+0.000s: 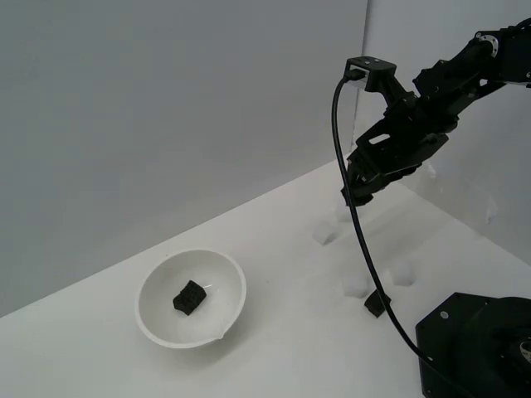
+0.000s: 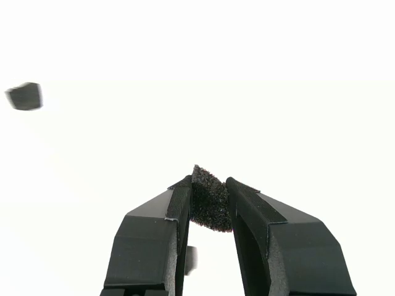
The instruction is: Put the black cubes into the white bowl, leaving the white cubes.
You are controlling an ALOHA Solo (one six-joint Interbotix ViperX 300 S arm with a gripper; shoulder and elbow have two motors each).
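The white bowl (image 1: pixel 158 319) sits at the exterior view's left with one black cube (image 1: pixel 189 297) inside it. My gripper (image 1: pixel 357 196) hangs above the table at the exterior view's right. In the wrist view my gripper (image 2: pixel 208 188) is shut on a second black cube (image 2: pixel 210 200), held off the surface. A third black cube (image 1: pixel 376 305) lies on the table near the arm's base; it also shows in the wrist view (image 2: pixel 24 96). White cubes lie below the gripper (image 1: pixel 325 235), (image 1: pixel 355 286), (image 1: pixel 402 272).
The arm's black base (image 1: pixel 473 344) stands at the exterior view's lower right. A black cable (image 1: pixel 353 215) hangs from the wrist down to the base. Grey walls (image 1: pixel 166 108) close the table's far side.
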